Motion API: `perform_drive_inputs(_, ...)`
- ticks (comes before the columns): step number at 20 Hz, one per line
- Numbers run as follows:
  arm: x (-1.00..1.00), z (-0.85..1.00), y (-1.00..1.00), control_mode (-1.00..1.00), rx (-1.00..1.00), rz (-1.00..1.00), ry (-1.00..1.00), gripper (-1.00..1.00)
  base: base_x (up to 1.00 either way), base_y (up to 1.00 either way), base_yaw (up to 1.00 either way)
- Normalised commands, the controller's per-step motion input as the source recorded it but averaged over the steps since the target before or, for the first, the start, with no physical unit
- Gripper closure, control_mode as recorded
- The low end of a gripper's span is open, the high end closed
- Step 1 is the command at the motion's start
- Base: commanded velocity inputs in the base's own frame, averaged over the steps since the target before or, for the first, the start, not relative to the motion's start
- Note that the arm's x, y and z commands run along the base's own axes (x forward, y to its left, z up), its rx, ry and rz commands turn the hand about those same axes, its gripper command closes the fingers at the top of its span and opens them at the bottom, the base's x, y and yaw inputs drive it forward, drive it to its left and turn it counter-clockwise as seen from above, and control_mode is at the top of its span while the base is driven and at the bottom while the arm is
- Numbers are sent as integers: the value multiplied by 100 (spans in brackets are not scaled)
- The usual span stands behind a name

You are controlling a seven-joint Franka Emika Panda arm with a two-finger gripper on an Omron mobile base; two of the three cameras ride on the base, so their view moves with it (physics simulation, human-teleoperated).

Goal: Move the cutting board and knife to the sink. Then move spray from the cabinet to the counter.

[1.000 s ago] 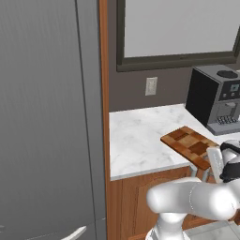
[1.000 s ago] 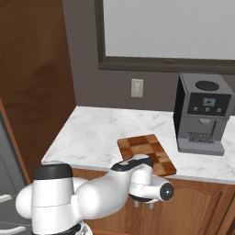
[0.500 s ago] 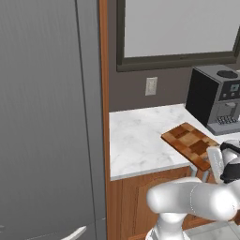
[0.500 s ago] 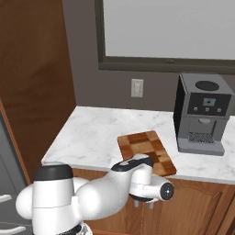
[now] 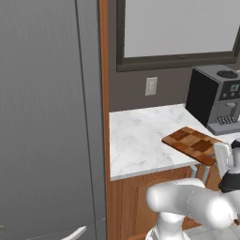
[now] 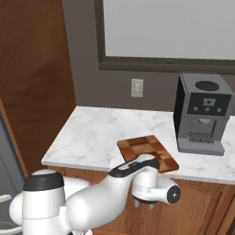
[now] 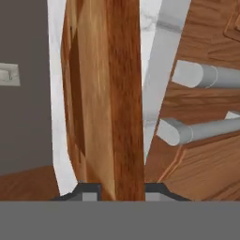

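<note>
The claw [image 7: 114, 191] is closed on the edge of the board [image 7: 105, 93], a fingertip [image 7: 86, 191] on each face. The board [image 6: 148, 153] overhangs the surface's [image 6: 92, 137] front edge, beside a coffee machine [image 6: 200, 112].

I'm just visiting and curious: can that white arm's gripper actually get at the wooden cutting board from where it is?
Very likely yes. In the hand view the cutting board stands edge-on between the two finger tips of the gripper, which look closed against it. Its front end juts past the counter edge, leaving that end free.
</note>
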Motion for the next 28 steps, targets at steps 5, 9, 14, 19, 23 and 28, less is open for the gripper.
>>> perform_drive_inputs(5, -54, 100, 0, -100, 0, 0, -34, 100, 0, 0, 0)
perform_drive_inputs(9, -42, 100, 2, -100, 0, 0, -25, 100, 0, 0, 0)
perform_drive_inputs(14, -34, 100, 24, -100, -2, 0, -23, 100, 0, 0, 0)
perform_drive_inputs(19, -25, 100, 52, -100, -13, -1, -16, 100, 0, 0, 0)
perform_drive_inputs(23, -1, 94, 48, -100, -27, -13, -1, 100, 0, 0, 0)
perform_drive_inputs(28, -9, 60, 14, -100, -34, -18, 0, 100, 0, 0, 0)
